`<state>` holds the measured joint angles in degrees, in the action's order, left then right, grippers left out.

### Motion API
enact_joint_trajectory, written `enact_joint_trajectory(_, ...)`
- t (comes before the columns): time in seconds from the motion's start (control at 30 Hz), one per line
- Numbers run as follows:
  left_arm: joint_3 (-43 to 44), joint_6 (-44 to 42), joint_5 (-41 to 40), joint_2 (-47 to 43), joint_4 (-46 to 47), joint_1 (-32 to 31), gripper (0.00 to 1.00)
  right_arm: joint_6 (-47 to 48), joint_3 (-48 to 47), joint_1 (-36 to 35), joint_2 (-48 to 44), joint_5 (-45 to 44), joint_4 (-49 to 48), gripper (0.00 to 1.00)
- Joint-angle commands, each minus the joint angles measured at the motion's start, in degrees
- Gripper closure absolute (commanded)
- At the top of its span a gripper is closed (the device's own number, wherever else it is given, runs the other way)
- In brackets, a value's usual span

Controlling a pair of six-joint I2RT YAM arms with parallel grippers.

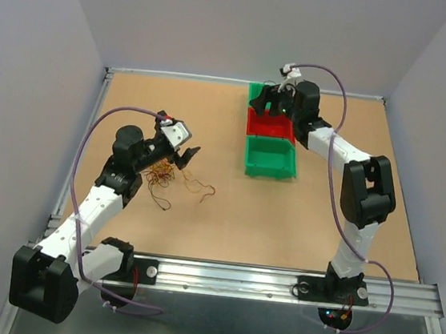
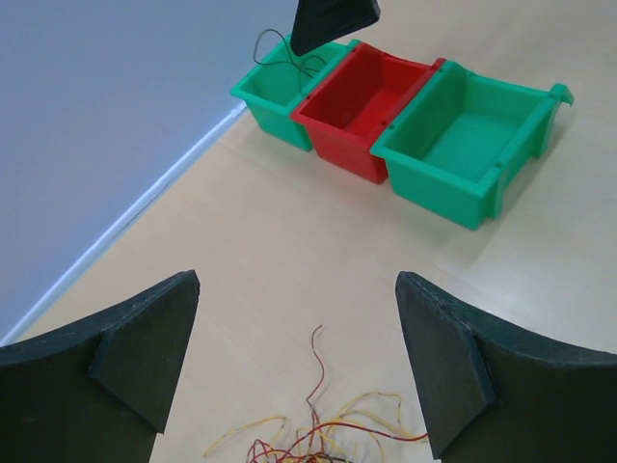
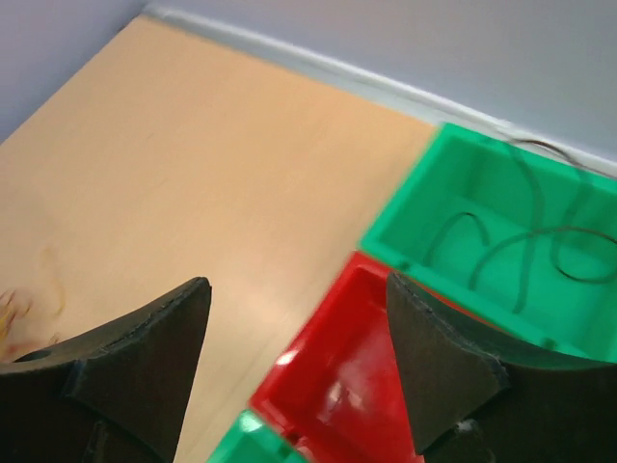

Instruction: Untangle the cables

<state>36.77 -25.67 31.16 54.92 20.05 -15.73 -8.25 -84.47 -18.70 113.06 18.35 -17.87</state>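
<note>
Left gripper (image 2: pixel 294 328) spread wide, empty — above yellow-red cables (image 2: pixel 323 439), tangle cut off at frame edge. Right gripper (image 3: pixel 294 338) parted, empty — over red bin (image 3: pixel 333 391); dark wires (image 3: pixel 521 253) in green bin (image 3: pixel 424 204).

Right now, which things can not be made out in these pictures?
- Top view: the far green bin is mostly covered by the right gripper, so its contents do not show.
- Top view: the cables are too thin to count strand by strand.
- Left wrist view: the bottom edge cuts off the cables, and only some strands show.
- Right wrist view: the red bin is blurred and cut off by the bottom edge.
</note>
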Motion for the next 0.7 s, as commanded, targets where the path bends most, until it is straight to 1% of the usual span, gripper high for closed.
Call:
enact_joint_trajectory(0.0,3.12,-2.37,2.78,2.56,-1.68,-0.27,0.09,12.11,6.32,-4.58,-8.10,16.87,4.15,0.20)
enact_joint_trajectory(0.07,3.65,-2.19,1.02,3.00,-1.60,-0.27,0.10,12.99,8.17,-5.38,-11.01,23.27,4.51,0.20)
enact_joint_trajectory(0.1,3.57,-1.84,0.05,3.18,-1.16,-0.27,0.11,13.69,9.48,-6.34,-11.71,24.88,4.60,0.18)
enact_joint_trajectory(0.17,2.96,0.60,-4.86,3.18,1.47,-0.18,0.12,15.97,10.63,-7.40,-12.94,27.86,5.38,0.16)
enact_joint_trajectory(0.2,2.78,2.01,-9.32,3.01,3.83,-0.27,0.12,17.03,10.55,-8.71,-12.95,28.32,6.08,0.16)
enact_joint_trajectory(0.27,2.95,5.62,-13.82,3.09,5.17,-0.09,0.12,19.31,9.85,-10.12,-12.42,28.06,9.59,0.16)
enact_joint_trajectory(0.5,0.76,10.28,-25.16,0.90,11.40,2.19,0.12,24.15,3.62,-15.83,-6.37,25.42,15.40,0.16)
enact_joint_trajectory(0.6,0.14,12.91,-28.51,0.19,13.25,4.47,0.12,28.18,0.71,-19.78,-4.52,22.88,19.52,0.16)
enact_joint_trajectory(0.67,0.23,14.15,-28.78,0.19,13.61,6.75,0.12,29.51,-1.13,-21.81,-2.93,20.77,20.94,0.16)
